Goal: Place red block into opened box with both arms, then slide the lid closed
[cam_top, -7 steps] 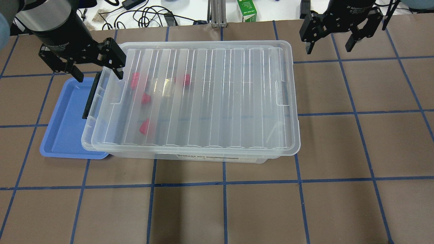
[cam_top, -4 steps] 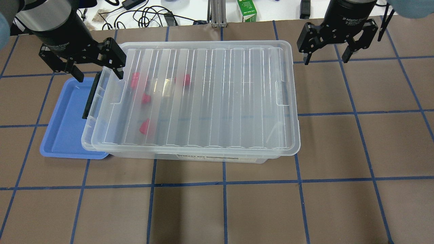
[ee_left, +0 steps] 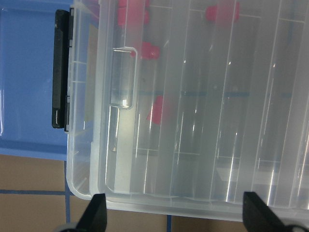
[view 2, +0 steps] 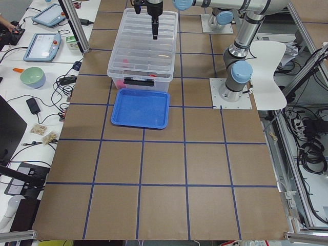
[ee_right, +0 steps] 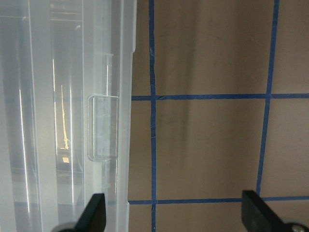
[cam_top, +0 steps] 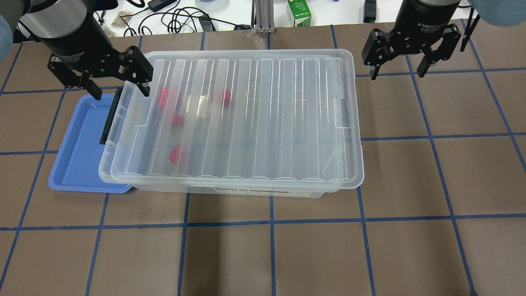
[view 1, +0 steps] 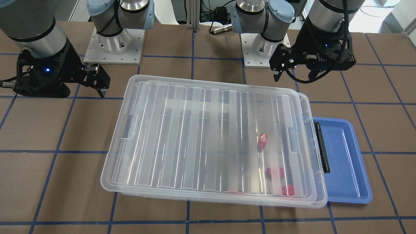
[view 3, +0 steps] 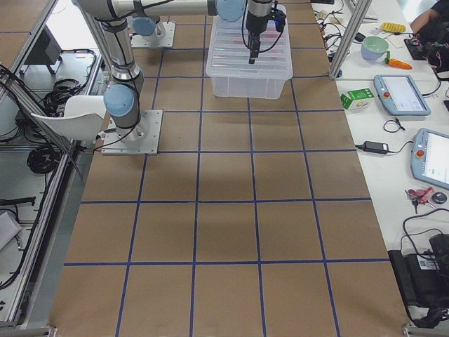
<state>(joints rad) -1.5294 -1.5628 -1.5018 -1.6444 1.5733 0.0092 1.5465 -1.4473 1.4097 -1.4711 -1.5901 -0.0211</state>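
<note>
Reads as clear, translucent plastic on the lid (cam_top: pixel 246 123), ribbed and glossy, streaked with glare. Same clear plastic on the box (cam_top: pixel 164 190), with a matt black bar (cam_top: pixel 109 119) at one end. Red plastic, hazy behind the lid, for a red block (cam_top: pixel 176 153). Smooth, shiny blue plastic for the tray (cam_top: pixel 78 156). Matt brown, paper-like table (cam_top: pixel 411 185), lined with blue tape (cam_top: pixel 472 135). Brushed silver metal on the left arm (view 1: pixel 328 14).

You have bright, even light from overhead in every view. White streaks of glare run along the ribs of the lid (cam_top: pixel 246 119), strongest in the front-facing and wrist views. The red blocks (cam_top: pixel 176 153) look hazy and pink through the plastic. Soft, faint shadow bands lie on the table (cam_top: pixel 287 255). The fingertips (ee_left: pixel 98 215) of the left pincer (ee_left: pixel 176 217) look dark and soft-edged at the frame's bottom.
</note>
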